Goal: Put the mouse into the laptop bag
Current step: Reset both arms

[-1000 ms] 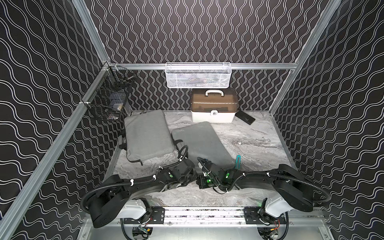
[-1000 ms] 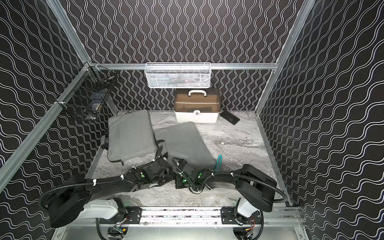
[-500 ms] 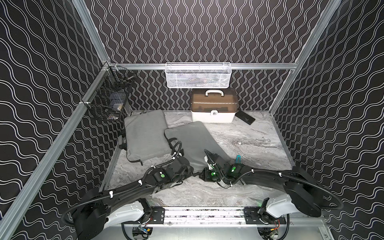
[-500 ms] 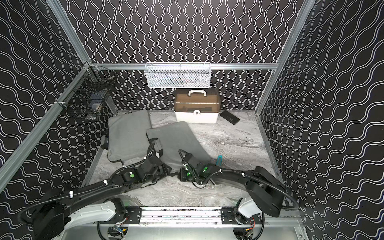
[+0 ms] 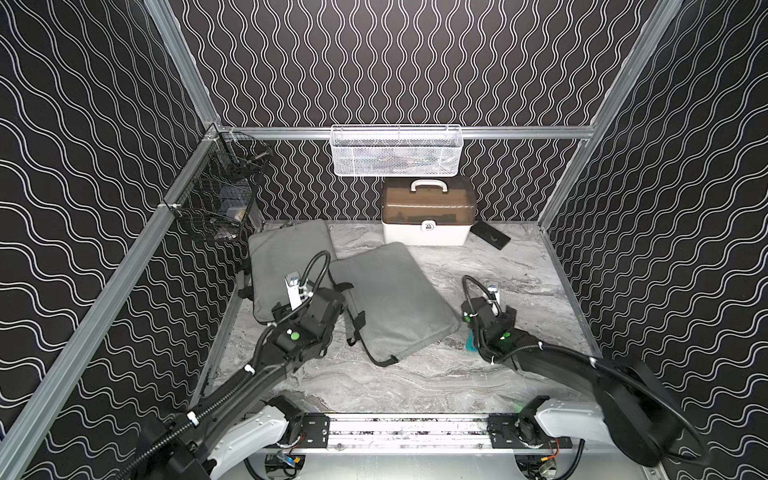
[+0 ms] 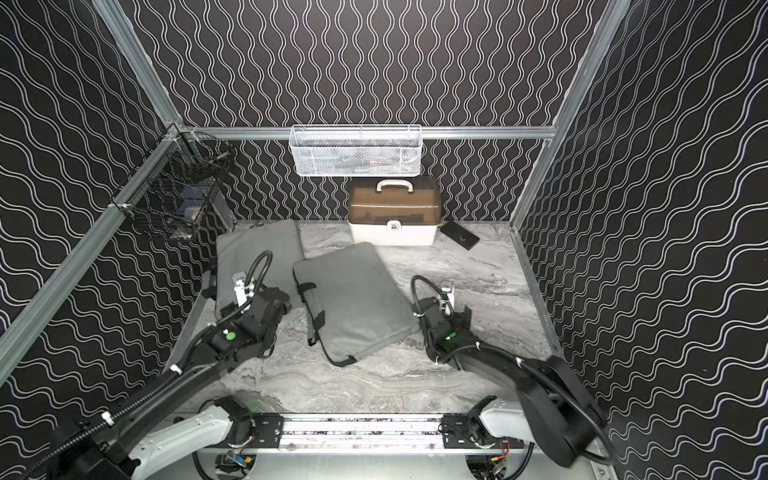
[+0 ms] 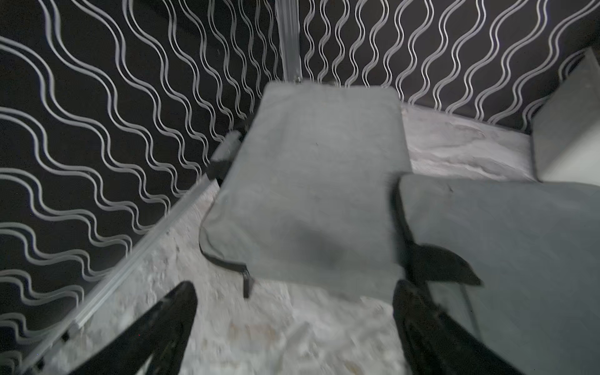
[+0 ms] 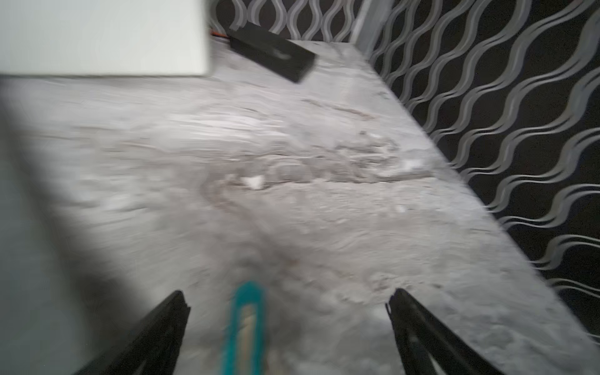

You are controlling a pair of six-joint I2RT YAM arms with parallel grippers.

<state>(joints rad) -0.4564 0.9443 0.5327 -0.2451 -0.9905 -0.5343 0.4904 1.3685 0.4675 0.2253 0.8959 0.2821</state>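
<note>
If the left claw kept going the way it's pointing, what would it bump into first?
Most likely the near, zippered edge of the gray bag by the side wall, which lies ahead of the open left gripper; depth is blurry, so it might graze the table first.

Even light is coming down from overhead, making the marbled surface [image 5: 415,386] glow pale while the dark walls are soaking it up. Both top views are looking crisp, though the frame rails are bowing slightly toward the edges and the right arm [image 5: 619,395] is smearing at its elbow. The left wrist view is blurring softly, a dim shadow lying on the grey bag [image 7: 311,178]. The right wrist view is smearing worse: the teal tool [image 8: 246,324] is streaking and the white box [image 8: 97,35] is washing out.
</note>
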